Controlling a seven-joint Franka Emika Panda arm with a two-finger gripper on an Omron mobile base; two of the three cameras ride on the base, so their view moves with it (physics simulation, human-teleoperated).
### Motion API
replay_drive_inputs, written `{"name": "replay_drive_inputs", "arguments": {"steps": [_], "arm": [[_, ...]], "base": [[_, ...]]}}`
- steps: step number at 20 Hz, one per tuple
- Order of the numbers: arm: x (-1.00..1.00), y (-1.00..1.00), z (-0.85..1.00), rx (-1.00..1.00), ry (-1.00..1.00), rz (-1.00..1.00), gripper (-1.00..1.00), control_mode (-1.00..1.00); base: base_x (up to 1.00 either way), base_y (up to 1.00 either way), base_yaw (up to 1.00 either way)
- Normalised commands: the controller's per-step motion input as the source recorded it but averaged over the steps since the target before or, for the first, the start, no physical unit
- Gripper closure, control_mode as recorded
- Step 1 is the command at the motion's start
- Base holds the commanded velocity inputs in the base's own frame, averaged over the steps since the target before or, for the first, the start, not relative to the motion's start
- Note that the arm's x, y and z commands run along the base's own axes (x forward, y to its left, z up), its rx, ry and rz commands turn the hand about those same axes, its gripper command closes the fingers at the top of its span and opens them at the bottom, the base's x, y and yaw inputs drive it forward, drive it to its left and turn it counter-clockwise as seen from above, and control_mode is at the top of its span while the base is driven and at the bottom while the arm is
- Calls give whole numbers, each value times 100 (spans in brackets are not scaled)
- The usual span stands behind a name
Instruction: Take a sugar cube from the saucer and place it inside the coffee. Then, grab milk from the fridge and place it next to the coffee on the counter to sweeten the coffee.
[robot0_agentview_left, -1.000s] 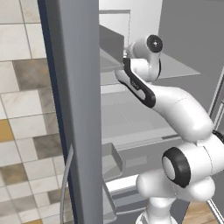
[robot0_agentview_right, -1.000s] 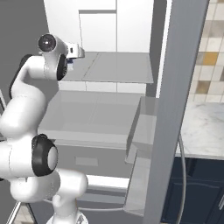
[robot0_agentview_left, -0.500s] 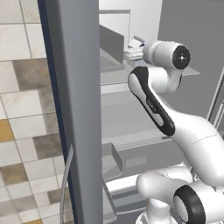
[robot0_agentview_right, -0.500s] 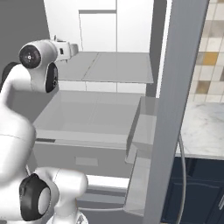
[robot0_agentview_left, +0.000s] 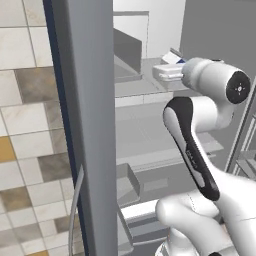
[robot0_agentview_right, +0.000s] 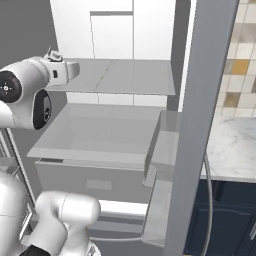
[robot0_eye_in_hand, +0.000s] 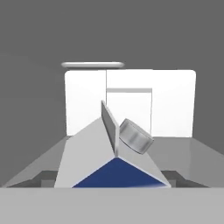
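The milk (robot0_agentview_left: 172, 59) is a small white carton with a dark blue patch, upright over the fridge's upper shelf (robot0_agentview_left: 135, 82). Close up in the hand view, the milk (robot0_eye_in_hand: 114, 173) shows its slanted top, blue gable and grey cap. My gripper (robot0_agentview_left: 168, 71) reaches level into the fridge and is shut on the carton's body; its fingers are hidden. In the right base view my gripper (robot0_agentview_right: 65, 70) hangs just above the top shelf (robot0_agentview_right: 125, 75). The coffee, saucer and sugar cube are out of view. A strip of the marble counter (robot0_agentview_right: 231, 150) lies past the door.
The open fridge door (robot0_agentview_left: 82, 125) stands edge-on close to the arm, and its door (robot0_agentview_right: 207, 125) has a thin curved handle. Grey shelves and a drawer (robot0_agentview_right: 100, 145) sit below the hand. Tiled wall (robot0_agentview_left: 25, 125) lies left, dark blue cabinets (robot0_agentview_right: 225, 215) low right.
The arm's elbow and wrist have swung outward. The hand has drawn back a little from the fridge's depth, and the carton has come with it.
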Motion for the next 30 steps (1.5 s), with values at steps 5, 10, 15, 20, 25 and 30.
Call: {"name": "replay_drive_inputs", "arguments": {"steps": [5, 10, 15, 20, 25, 30], "arm": [[-100, -2, -24, 0, 10, -7, 100, -100], [0, 0, 0, 0, 0, 0, 100, 100], [0, 0, 0, 0, 0, 0, 100, 100], [0, 0, 0, 0, 0, 0, 100, 100], [0, 0, 0, 0, 0, 0, 100, 100], [0, 0, 0, 0, 0, 0, 100, 100]], "base": [[0, 0, 0], [-100, -18, -5], [-100, -19, -11], [-100, -6, -58], [-100, 0, -69], [-91, -6, -70]]}}
